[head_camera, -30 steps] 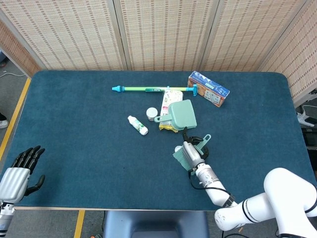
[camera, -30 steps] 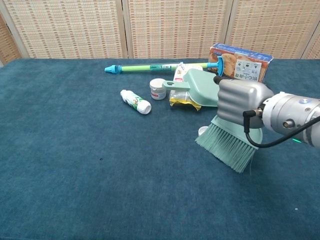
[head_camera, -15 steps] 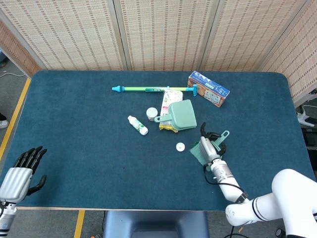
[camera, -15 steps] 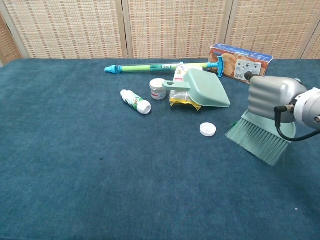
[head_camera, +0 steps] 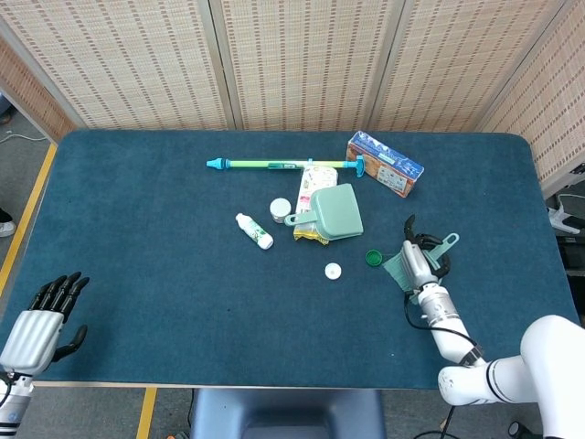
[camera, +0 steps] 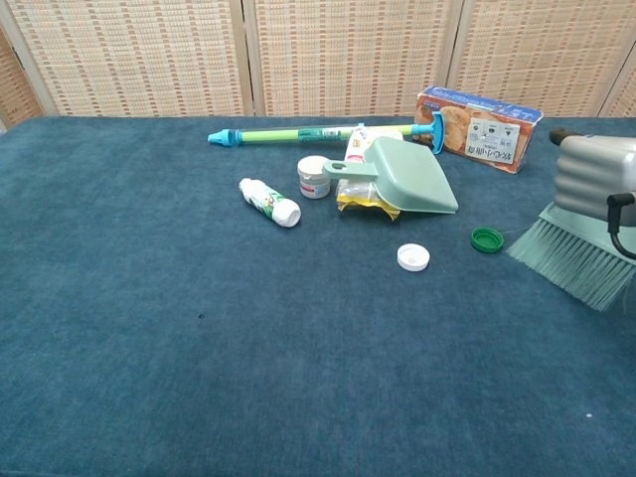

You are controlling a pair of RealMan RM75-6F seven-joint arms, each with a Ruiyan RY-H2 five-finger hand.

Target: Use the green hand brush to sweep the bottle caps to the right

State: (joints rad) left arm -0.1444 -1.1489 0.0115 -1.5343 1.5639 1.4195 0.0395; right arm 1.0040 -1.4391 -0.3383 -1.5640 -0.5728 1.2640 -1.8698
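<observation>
While our right hand [camera: 594, 177] grasps the green hand brush [camera: 570, 258] at the right edge of the chest view, its bristles sit just right of the green bottle cap [camera: 486, 239], which lies right of centre. The white bottle cap [camera: 412, 257] rests a little further left, below the green dustpan [camera: 402, 177]. We judge we are at the end of a sweeping stroke, with both caps left short of the table's right side. Next we should carry the brush back to the left of the white cap, set the bristles on the blue cloth [camera: 199, 348], and drag rightward through both caps. Our left hand [head_camera: 41, 322] waits at the lower left of the head view, released, fingers apart.
</observation>
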